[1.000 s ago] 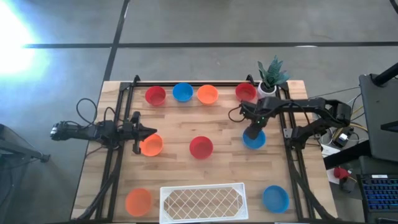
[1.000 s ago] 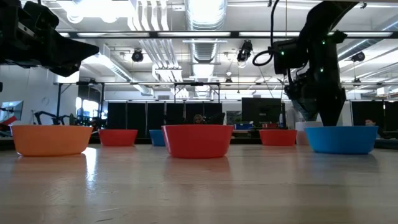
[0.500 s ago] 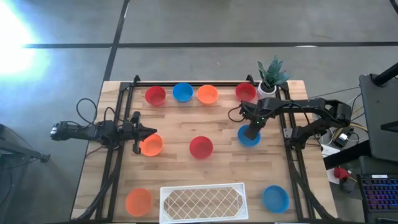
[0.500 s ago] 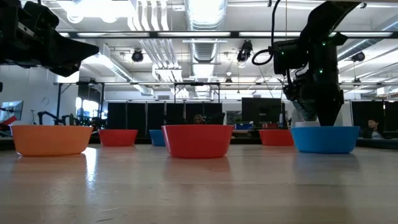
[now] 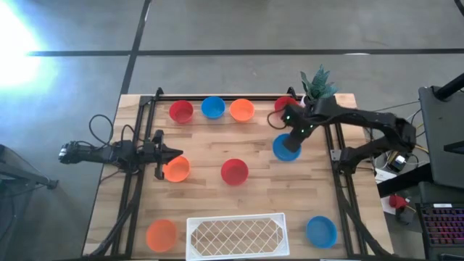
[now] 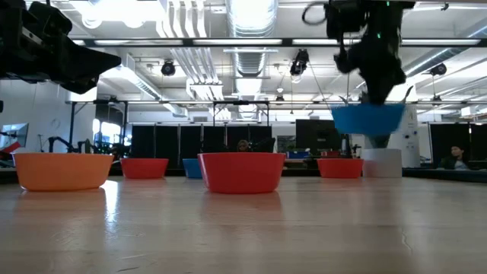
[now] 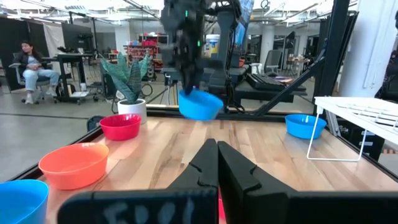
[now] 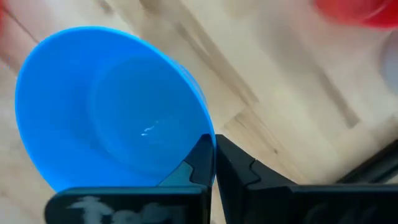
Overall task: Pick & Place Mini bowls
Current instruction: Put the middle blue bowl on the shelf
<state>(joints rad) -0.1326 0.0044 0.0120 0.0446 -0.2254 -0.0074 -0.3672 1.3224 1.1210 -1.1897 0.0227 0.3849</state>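
Note:
My right gripper (image 5: 293,141) is shut on a blue mini bowl (image 5: 284,148), held in the air over the table's far right part; the bowl also shows in the low view (image 6: 367,119) and the left wrist view (image 7: 200,104). My left gripper (image 5: 162,154) is shut and empty, above the table beside an orange bowl (image 5: 177,170) at the left. A red bowl (image 5: 234,172) rests on its base at the table's middle. Red (image 5: 181,111), blue (image 5: 212,107), orange (image 5: 241,110) and red (image 5: 283,104) bowls stand in a row along the far edge. My right gripper pinches the blue bowl's rim (image 8: 204,132), one finger inside the bowl and one outside. The fingers come from above, pointing down. The bowl hangs below them, lifted clear of the table (image 6: 367,119), mouth up and a little tilted.
An orange bowl (image 5: 161,235) and a blue bowl (image 5: 321,231) stand at the near corners, with a white lattice tray (image 5: 235,235) between them. A white pot with a green plant (image 5: 317,88) stands at the far right corner, close to the right arm.
My right gripper first drew the blue bowl along the table toward the left and far edges, then rose with it. The bowl, which stood on the table a second ago, now hangs clear above it.

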